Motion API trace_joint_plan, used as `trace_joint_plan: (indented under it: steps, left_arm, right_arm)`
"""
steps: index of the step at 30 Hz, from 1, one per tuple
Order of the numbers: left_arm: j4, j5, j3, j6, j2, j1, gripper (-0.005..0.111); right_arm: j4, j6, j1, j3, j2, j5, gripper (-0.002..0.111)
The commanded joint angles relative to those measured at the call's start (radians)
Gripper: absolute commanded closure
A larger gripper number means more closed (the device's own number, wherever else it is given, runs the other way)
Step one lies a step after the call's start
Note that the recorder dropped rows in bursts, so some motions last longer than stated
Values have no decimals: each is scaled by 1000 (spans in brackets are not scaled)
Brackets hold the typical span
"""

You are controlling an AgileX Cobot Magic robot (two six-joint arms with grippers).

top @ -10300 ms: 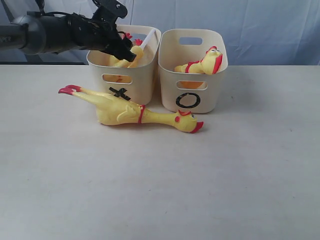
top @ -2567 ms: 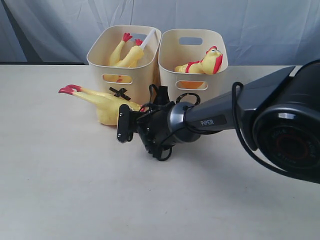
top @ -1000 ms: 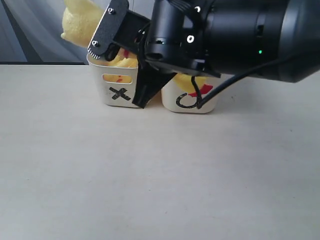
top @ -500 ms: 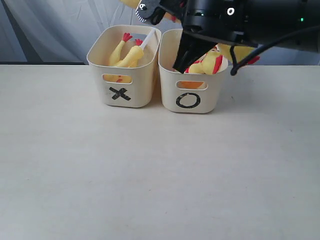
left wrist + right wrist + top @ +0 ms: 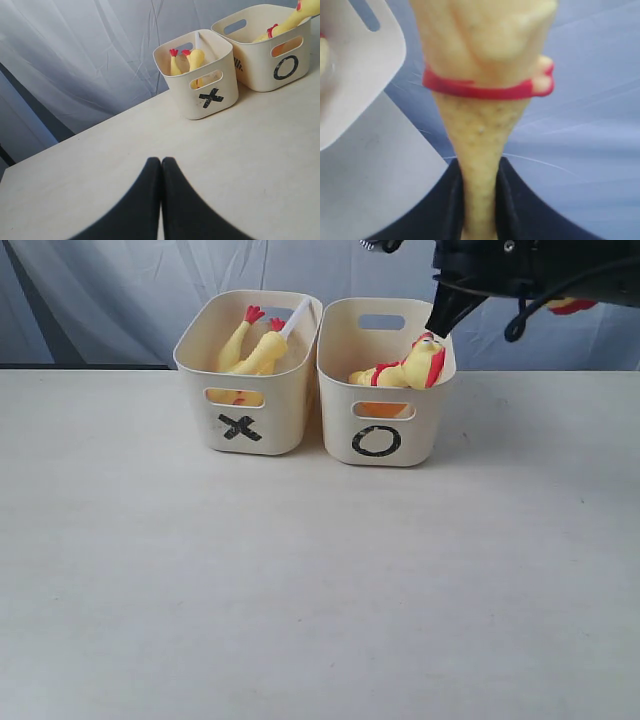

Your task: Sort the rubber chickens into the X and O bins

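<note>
Only the right wrist view shows the right gripper (image 5: 479, 200) clamping a rubber chicken (image 5: 485, 50); left gripper (image 5: 161, 167) closed.

I count two cream bins: one X bin (image 5: 285, 412) and one O bin (image 5: 336, 390). I count three rubber chickens: a first chicken (image 5: 256, 348) in the X bin, a second chicken (image 5: 412, 368) in the O bin, and a third chicken (image 5: 485, 60) in my right gripper (image 5: 479, 172). There is one white stick (image 5: 297, 316).
</note>
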Motion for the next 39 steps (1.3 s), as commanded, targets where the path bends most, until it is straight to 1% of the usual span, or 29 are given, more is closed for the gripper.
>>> trace_joint_plan:
  steps: [1,5,8,10,12,16,23,33,39]
  left_arm:
    - [4,-5,4,-7,-7,-3,107]
    - [-1,-5,4,-7,-7,-3,107]
    - [-2,-5,4,-7,-7,-3,107]
    - [-2,-5,4,-7,-7,-3,107]
    - [-2,-5,4,-7,-7,-3,107]
    - [-7,-5,4,-7,-7,-3,107]
    - [-9,-3,4,-7,-7,-3,107]
    - [-11,-3,4,-7,-7,-3,107]
    - [-11,-3,4,-7,-7,-3,107]
  right_arm:
    - [-134,9,-26,-53,75,36,109]
    - [-293,-30,-26,-89,147,95,109]
    - [-371,-36,-29,-100,189,113,109]
    - [-399,-77,-37,-104,212,134,109]
    - [-397,-125,-48,-106,232,148,109]
    - [-417,-132,-76,-106,252,197,109]
    - [-404,-213,-128,-106,247,215,109]
    - [-365,-388,-135,-106,244,206,109]
    - [-366,-441,-137,-106,244,223,109]
